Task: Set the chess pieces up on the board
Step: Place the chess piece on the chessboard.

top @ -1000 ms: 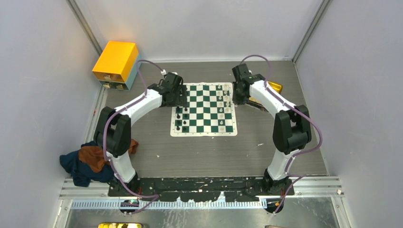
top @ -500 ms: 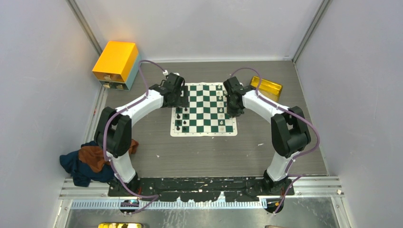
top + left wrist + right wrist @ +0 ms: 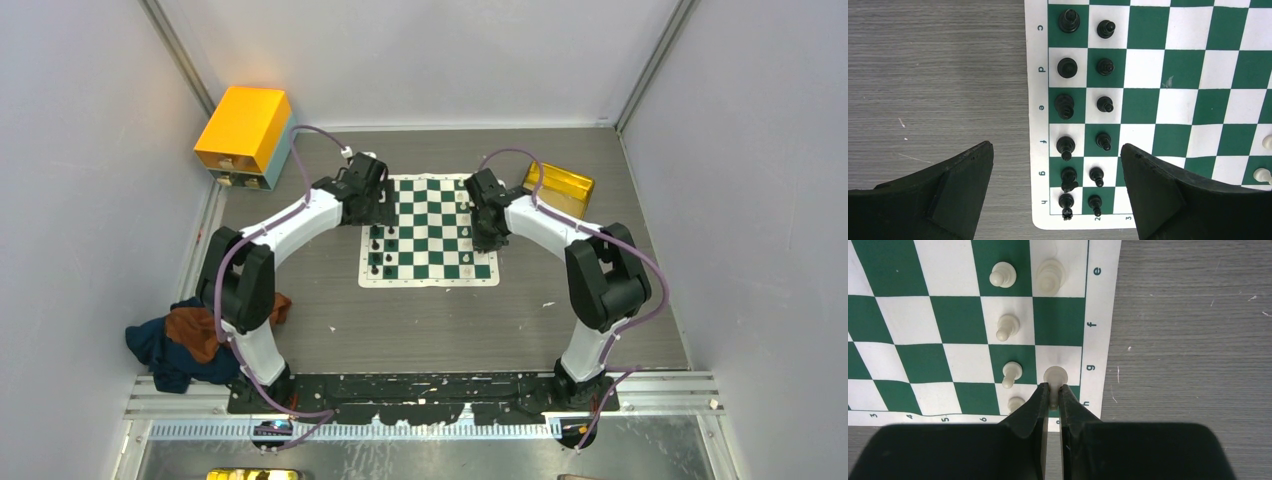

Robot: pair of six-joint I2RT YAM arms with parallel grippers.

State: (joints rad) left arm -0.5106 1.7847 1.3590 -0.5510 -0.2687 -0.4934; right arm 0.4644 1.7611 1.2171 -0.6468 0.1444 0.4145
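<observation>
The green-and-white board [image 3: 430, 215] lies between my arms. Black pieces [image 3: 1066, 145] stand in two columns along its left edge; they also show in the top view [image 3: 381, 250]. Cream pieces [image 3: 1008, 326] stand along its right edge. My left gripper [image 3: 1055, 147] is open and empty, hovering over the black rows c to d; in the top view it [image 3: 378, 208] is at the board's left edge. My right gripper [image 3: 1053, 390] is shut on a cream piece [image 3: 1055, 375] and holds it over the g–h squares by the right border. In the top view it [image 3: 487, 232] is at the board's right side.
A translucent yellow tray [image 3: 560, 183] sits right of the board, behind the right arm. An orange-yellow box [image 3: 243, 130] stands at the back left. A heap of cloth [image 3: 190, 335] lies by the left arm's base. Grey walls close in the table.
My right arm has come down and a little toward the front at the board's right edge with the cream piece in its jaws. The left arm has barely moved.
</observation>
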